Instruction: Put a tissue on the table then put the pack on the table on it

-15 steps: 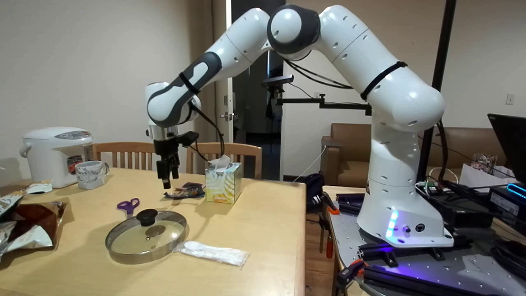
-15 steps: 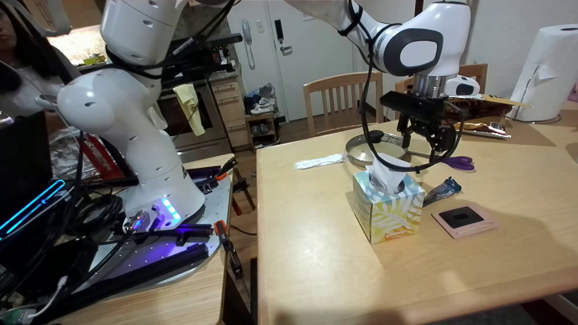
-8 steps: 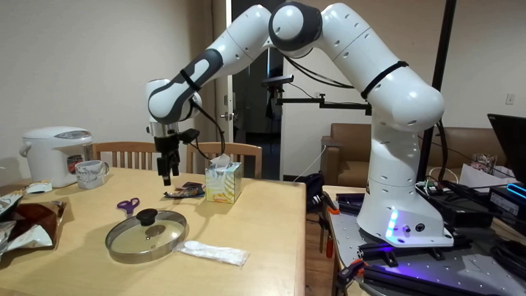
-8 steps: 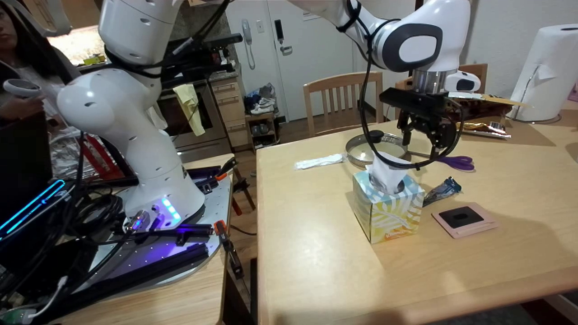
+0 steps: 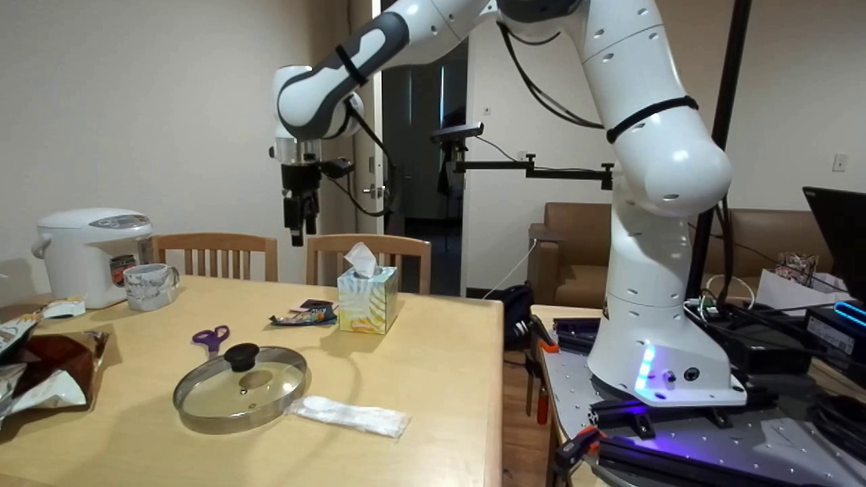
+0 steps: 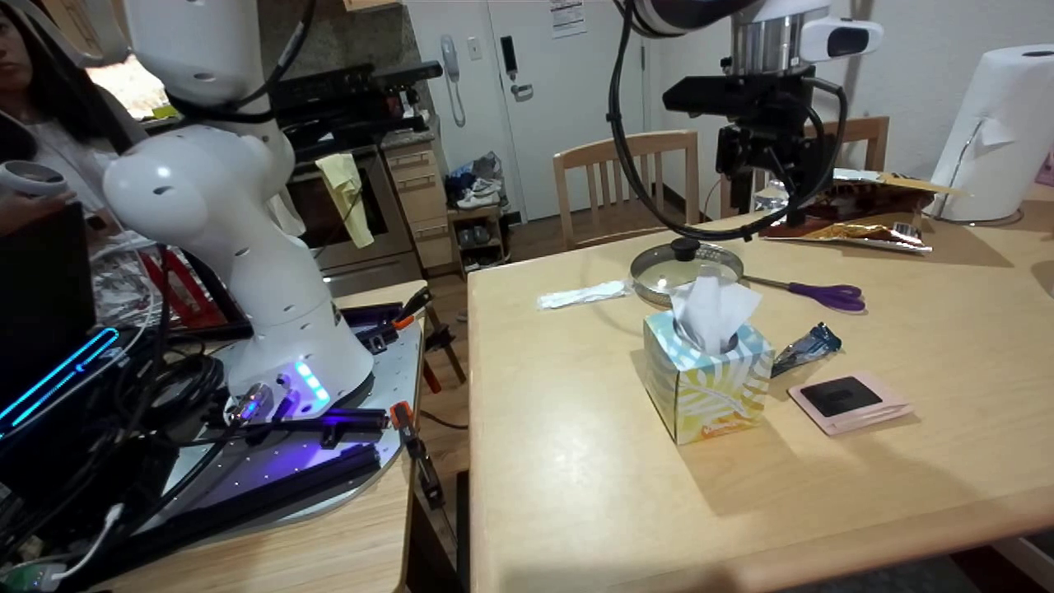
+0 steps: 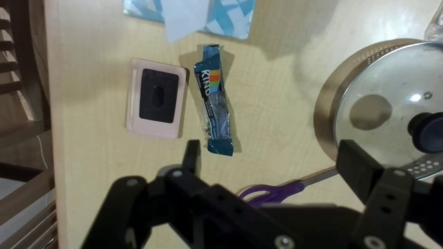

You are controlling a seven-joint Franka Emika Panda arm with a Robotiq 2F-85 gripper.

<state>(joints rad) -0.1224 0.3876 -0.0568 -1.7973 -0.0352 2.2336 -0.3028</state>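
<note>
The white tissue (image 5: 362,260) sticks up out of the yellow-green tissue box (image 5: 367,301) in both exterior views (image 6: 712,309). Its tip also shows at the top of the wrist view (image 7: 185,17). The pack (image 5: 352,416), a flat white oblong packet, lies on the tan table (image 5: 440,352) beside the glass lid in both exterior views (image 6: 583,295). My gripper (image 5: 304,237) hangs well above the table, past the box on the side away from the robot's base. In the wrist view the gripper (image 7: 270,152) is open with nothing between its fingers.
The glass lid (image 5: 240,392) and purple scissors (image 7: 277,192) lie below the gripper. A bar in a wrapper (image 7: 214,103) and a pink card holder (image 7: 157,98) lie near the box. A mug (image 5: 150,287), water boiler (image 5: 95,257) and snack bags (image 5: 57,375) stand farther off.
My gripper has risen and moved a little toward the robot's base. The arm's cable has lifted off the tissue, which now stands taller. The pack has not moved.
</note>
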